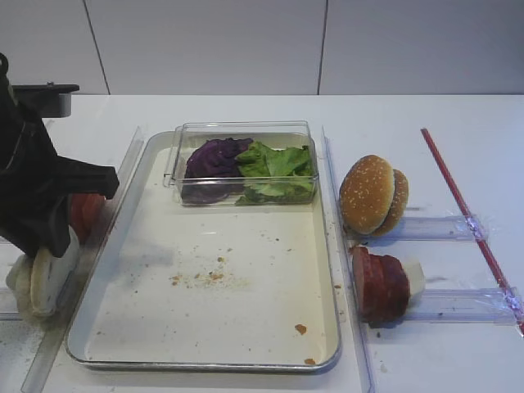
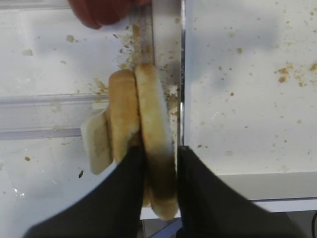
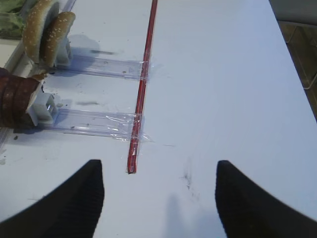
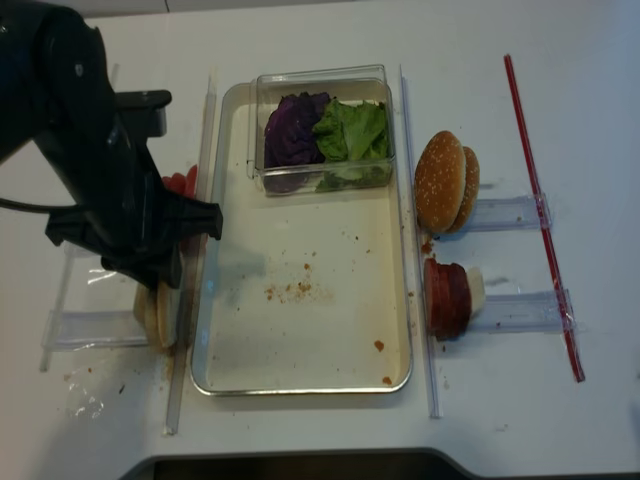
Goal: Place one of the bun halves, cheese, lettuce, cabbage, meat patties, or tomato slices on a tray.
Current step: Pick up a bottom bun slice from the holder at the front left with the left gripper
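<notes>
White tabletop all round, the left gripper (image 2: 159, 171) pinches one upright bun half (image 2: 156, 148) beside the tray (image 1: 327, 270), while the right gripper (image 3: 159, 198) hovers with jaws spread.

Purple cabbage (image 1: 214, 159), green lettuce (image 1: 277, 168), golden sesame-seeded buns (image 1: 373, 195), dark reddish-brown meat patties (image 1: 381, 284), cream crumb-speckled tray (image 1: 246, 319), red rod (image 1: 467, 214).
</notes>
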Controlling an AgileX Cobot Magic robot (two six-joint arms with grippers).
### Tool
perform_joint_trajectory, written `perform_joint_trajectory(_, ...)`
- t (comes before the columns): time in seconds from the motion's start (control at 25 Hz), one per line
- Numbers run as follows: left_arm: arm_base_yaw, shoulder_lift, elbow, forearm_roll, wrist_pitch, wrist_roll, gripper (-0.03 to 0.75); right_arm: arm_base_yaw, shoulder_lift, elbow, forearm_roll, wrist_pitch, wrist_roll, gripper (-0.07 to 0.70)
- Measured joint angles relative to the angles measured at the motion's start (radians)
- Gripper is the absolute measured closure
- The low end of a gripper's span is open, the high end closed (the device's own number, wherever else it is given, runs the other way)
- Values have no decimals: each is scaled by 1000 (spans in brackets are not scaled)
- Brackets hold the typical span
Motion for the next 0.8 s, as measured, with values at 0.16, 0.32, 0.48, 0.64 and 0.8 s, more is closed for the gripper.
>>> perform_joint_trajectory(0.16, 0, 0, 0, 8, 1, -4, 603, 0, 0, 0, 0, 0, 0, 125)
perform_joint_trajectory(0.32, 0, 0, 0, 8, 1, -6, 636, 0, 0, 0, 0, 0, 0, 125)
perform_joint_trajectory(0.48, 0, 0, 0, 8, 1, -6, 648, 0, 0, 0, 0, 0, 0, 125)
perform_joint_trajectory(0.64, 0, 0, 0, 8, 1, -6, 651, 0, 0, 0, 0, 0, 0, 125)
perform_joint_trajectory(0.8, 0, 0, 0, -3, 1, -6, 652, 0, 0, 0, 0, 0, 0, 125)
